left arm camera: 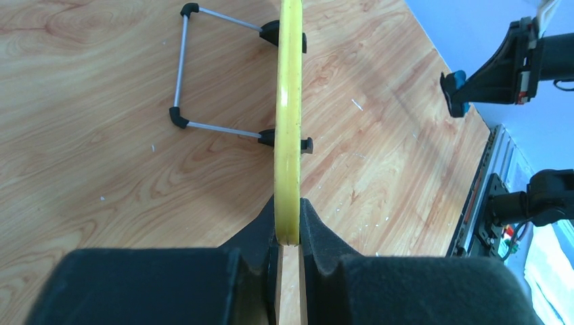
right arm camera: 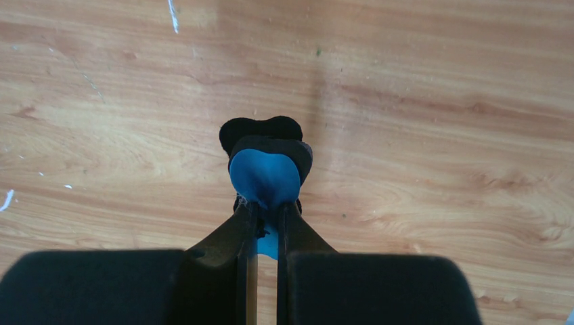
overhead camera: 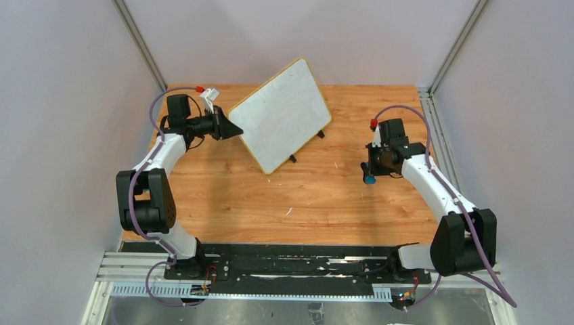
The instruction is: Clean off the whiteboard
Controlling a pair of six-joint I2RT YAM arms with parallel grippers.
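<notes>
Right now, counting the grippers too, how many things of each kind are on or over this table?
Whiteboards: 1, the whiteboard, its yellow edge clamped in the left gripper
Erasers: 1, the blue eraser, pinched in the right gripper
Grippers: 2
Total: 4

Yellow-framed white whiteboard (overhead camera: pixel 281 112), blue eraser (right arm camera: pixel 265 177)
</notes>
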